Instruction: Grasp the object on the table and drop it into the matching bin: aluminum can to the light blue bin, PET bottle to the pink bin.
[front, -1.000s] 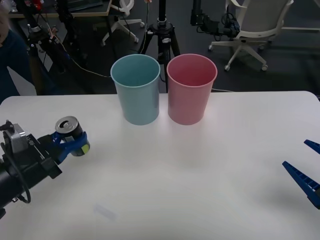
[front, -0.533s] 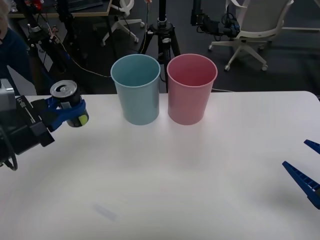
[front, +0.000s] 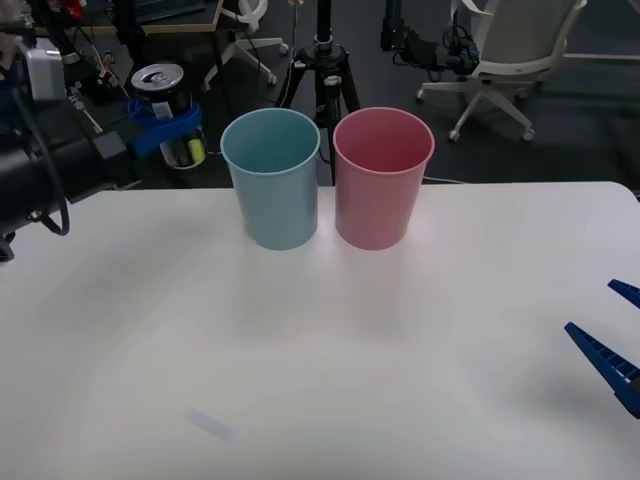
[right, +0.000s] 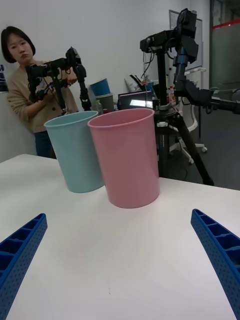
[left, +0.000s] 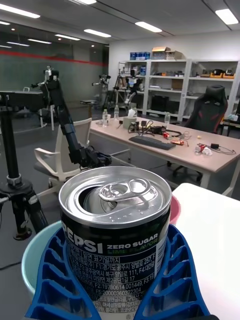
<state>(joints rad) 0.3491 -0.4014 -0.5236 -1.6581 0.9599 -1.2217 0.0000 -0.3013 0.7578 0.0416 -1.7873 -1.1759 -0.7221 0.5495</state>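
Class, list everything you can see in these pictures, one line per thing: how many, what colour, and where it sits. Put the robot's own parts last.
aluminum can: one, dark grey with a silver opened top and yellow-green patch, held upright in the air, left of the light blue bin and near its rim height.
light blue bin: one, light blue, standing at the table's far edge, left of the pink bin.
pink bin: one, pink, standing right beside the light blue bin.
table: one, white, in front of the robot.
left gripper: one, blue fingers, shut around the can.
right gripper: one, blue fingers, open, low at the table's right edge.
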